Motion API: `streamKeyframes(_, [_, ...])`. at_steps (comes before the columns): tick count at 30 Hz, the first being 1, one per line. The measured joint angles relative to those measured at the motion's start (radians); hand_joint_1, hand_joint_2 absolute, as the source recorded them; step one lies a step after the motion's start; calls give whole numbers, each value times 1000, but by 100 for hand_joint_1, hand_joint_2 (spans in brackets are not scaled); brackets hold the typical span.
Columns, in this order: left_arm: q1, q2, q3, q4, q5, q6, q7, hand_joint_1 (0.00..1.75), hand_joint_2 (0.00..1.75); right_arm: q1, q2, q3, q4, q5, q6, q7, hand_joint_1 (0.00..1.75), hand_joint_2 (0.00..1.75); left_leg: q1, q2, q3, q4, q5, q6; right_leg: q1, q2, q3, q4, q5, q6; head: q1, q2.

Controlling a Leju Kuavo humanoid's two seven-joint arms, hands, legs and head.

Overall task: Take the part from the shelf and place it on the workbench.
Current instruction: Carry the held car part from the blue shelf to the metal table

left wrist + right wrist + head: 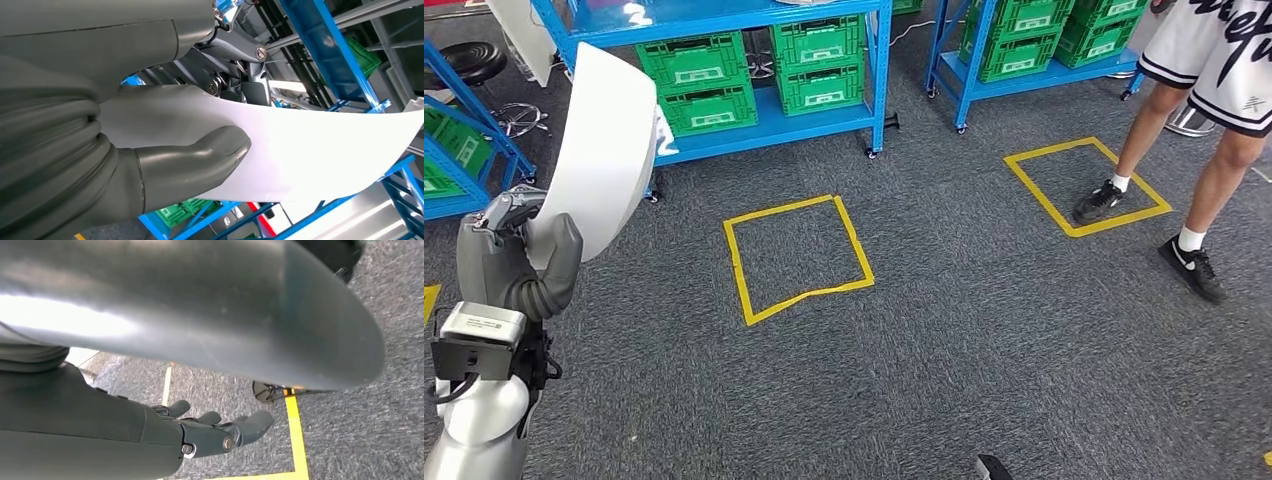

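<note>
Left hand point(519, 250) fingers point(195, 160) clamp the white part point(604, 150); right hand point(210, 432) fingers released.

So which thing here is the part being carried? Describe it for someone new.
Start at the blue shelf with green crates, then look left to the robot's raised left hand. The part is the curved white panel it grips, the one white sheet held above the carpet.

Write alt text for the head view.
The left robot hand holds a curved white panel upright above grey carpet. Beyond lie two yellow tape squares, blue shelving stacked with green crates, and a person's legs at right.
</note>
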Motion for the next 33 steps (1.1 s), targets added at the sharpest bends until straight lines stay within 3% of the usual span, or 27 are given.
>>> streamKeyframes(3, [-1, -2, 0, 1, 0, 0, 0, 175, 175, 0, 0, 0, 0, -1, 0, -1, 0, 0, -3, -20, -22, 24, 2, -10, 1, 35, 99, -174, 55, -11, 0, 0])
streamKeyframes(5, [-2, -3, 1, 2, -1, 0, -1, 175, 175, 1, 0, 0, 0, -2, 1, -2, 0, 0, -4, -33, -32, 29, 7, -22, 5, 39, 107, -196, 56, -22, -1, 0])
streamKeyframes(7, [-1, -3, 2, 2, -1, 0, -2, 175, 175, 1, 1, 0, 0, -3, 1, -5, 0, 0, -2, -43, -37, 25, 13, -34, 4, 22, 106, -201, 65, -36, -1, 0])
streamKeyframes(8, [-1, -2, 4, 2, -1, 0, -2, 175, 175, 1, 2, 0, 0, -3, 1, -7, 0, 0, -2, -37, -42, 31, 9, -40, 2, 14, 106, -204, 69, -43, -3, 0])
streamKeyframes(10, [-2, -1, 8, 2, -1, 0, -2, 175, 175, 1, 3, 0, 0, -3, 1, -11, 0, 0, 1, -9, -73, 97, -34, -53, -2, -3, 105, -209, 76, -52, -9, 0])
streamKeyframes(12, [0, -1, 9, 4, -2, 0, -2, 175, 175, 3, 3, 0, 0, -2, 1, -14, 0, 0, 7, 12, -129, 226, -99, -66, -2, -20, 100, -209, 78, -55, -13, 0])
streamKeyframes(14, [5, 0, 9, 8, -2, 0, -2, 175, 175, 5, 3, 0, 0, 1, 1, -15, 0, 0, 13, 18, -153, 295, -118, -72, -2, -41, 96, -209, 79, -54, -13, 0])
streamKeyframes(15, [6, 1, 9, 9, -2, 0, -3, 175, 175, 5, 3, 0, 0, 2, 2, -16, 0, 0, 14, 22, -134, 268, -99, -72, -2, -51, 96, -209, 80, -54, -13, 0])
streamKeyframes(17, [5, 4, 11, 10, -2, 0, -4, 175, 175, 4, 3, 1, 0, 4, 2, -17, 0, 0, 13, 48, -55, 134, -46, -67, -2, -70, 98, -209, 80, -50, -13, 0])
streamKeyframes(19, [4, 6, 14, 9, -2, 0, -6, 175, 175, 4, 4, 2, 0, 5, 2, -17, 0, 0, 5, 73, 1, 30, -20, -52, 1, -86, 100, -210, 81, -40, -12, 0])
streamKeyframes(20, [4, 7, 16, 9, -2, 0, -6, 175, 175, 3, 4, 2, 0, 6, 2, -17, 0, 0, 1, 77, 8, 12, -19, -44, 2, -94, 101, -211, 82, -33, -12, 0])
streamKeyframes(22, [7, 11, 19, 7, -2, 0, -7, 175, 175, 3, 4, 3, 0, 6, 2, -15, 0, 0, -1, 56, 5, 8, -12, -30, 3, -107, 103, -216, 84, -20, -12, 0])
streamKeyframes(23, [9, 12, 21, 5, -2, 0, -7, 175, 175, 2, 4, 3, 0, 6, 3, -14, 0, 0, 0, 47, 6, 2, -7, -24, 1, -98, 104, -213, 80, -14, -12, 0])
streamKeyframes(25, [11, 13, 24, 1, -2, 0, -8, 175, 175, 2, 4, 3, 0, 6, 6, -13, 0, 0, 5, 31, 9, -10, 4, -10, -1, -52, 80, -155, 40, -7, -11, 0])
streamKeyframes(26, [13, 11, 24, 0, -2, 1, -8, 175, 175, 3, 3, 3, 0, 6, 8, -12, 0, 0, 5, 22, 7, -12, 7, -6, -1, -25, 54, -96, 8, -6, -10, 0])
streamKeyframes(28, [16, 9, 23, 0, -2, 0, -7, 175, 175, 5, 4, 3, 0, 6, 11, -11, 0, 0, 3, 2, 1, -8, 9, -2, 1, -4, -5, 25, -42, -7, -8, 0])
streamKeyframes(29, [18, 8, 23, 0, -2, 0, -6, 175, 175, 7, 3, 3, 0, 6, 12, -11, 0, 0, 2, -10, -2, -5, 10, -1, 2, -2, -21, 52, -42, -8, -8, 0])
streamKeyframes(30, [19, 8, 23, 0, -2, 0, -6, 175, 175, 7, 3, 3, 0, 6, 12, -11, 0, 0, 1, -23, -5, -1, 9, -1, 2, -1, -16, 39, -23, -9, -8, 0])
streamKeyframes(33, [19, 9, 24, 0, -2, 0, -6, 175, 175, 6, 3, 3, 0, 5, 13, -11, 0, 0, 2, -59, -16, 19, 5, -10, -1, 32, 65, -138, 64, -13, -6, 0])
